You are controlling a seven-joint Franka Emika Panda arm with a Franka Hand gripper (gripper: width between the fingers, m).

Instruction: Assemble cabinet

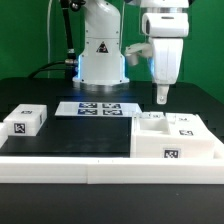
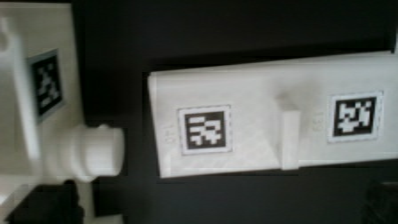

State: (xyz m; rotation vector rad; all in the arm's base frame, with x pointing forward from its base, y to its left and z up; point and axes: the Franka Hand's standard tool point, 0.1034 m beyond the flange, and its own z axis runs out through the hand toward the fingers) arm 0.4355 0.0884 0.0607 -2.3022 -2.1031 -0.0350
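1. Fingers hang spread wide with nothing between them; the gripper is poised in the air just above the cabinet body, not touching it.
2. Room right under the fingertips is small, ending at the cabinet body's top edge; beside the fingers, toward the exterior view's left, the black table lies bare.
3. Beyond that bare stretch, well apart from the fingers, the marker board lies flat on the table, and farther still a small white tagged block rests near the exterior view's left edge.
4. Along the near side, below and in front of the fingers, a white border rail closes off the table; the cabinet body sits close against it at the exterior view's right.
5. The cabinet body is a white box with raised walls around a sunken inner space, a marker tag on its front face and more tags on its upper surfaces.
6. In the wrist view, a white cabinet surface shows two square black-and-white tags with a narrow raised ridge between them, its straight edges sharp against the dark table.
7. Another white part with a tag and a rounded stub stands just beside that surface; whether they touch cannot be told.
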